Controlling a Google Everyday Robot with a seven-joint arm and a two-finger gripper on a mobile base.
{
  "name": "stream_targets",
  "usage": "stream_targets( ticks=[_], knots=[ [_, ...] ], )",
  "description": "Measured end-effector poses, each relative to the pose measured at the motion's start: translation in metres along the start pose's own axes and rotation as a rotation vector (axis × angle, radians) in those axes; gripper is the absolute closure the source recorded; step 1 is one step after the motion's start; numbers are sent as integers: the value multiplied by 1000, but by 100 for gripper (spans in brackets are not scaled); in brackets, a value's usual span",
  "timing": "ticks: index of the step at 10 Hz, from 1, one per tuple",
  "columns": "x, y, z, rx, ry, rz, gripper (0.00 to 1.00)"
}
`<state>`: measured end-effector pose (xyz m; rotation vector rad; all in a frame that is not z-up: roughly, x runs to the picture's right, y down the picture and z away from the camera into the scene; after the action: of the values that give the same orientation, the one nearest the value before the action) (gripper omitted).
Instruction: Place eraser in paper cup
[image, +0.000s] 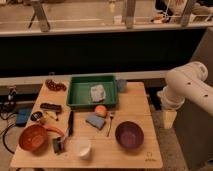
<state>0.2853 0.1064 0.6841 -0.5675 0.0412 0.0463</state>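
A wooden table (140, 105) is seen from above and in front. The white robot arm (186, 82) is held off the table's right edge, and its gripper (169, 119) appears to be the pale end piece hanging there beside the table, well apart from everything on it; whether it is spread or pressed together cannot be told.

A green tray (76, 92) is set at the back centre of the table, with a crumpled grey item (98, 92) inside it. An orange bowl (32, 138) is placed at the front left and a purple bowl (129, 134) at the front right. The paper cup (83, 148) stands upright between them, near the front edge. A blue sponge (95, 121) is laid just in front of the tray, beside an orange fruit (101, 110). A slim black stick (70, 123) is laid left of the sponge. The eraser (51, 107) lies flat on the left side of the table, behind the orange bowl and well apart from the cup.
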Motion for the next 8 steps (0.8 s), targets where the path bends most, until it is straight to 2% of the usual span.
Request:
stream_targets(
  ticks=[1, 8],
  knots=[
    [0, 0, 0, 0, 0, 0, 20],
    [0, 0, 0, 0, 0, 0, 20]
  ],
)
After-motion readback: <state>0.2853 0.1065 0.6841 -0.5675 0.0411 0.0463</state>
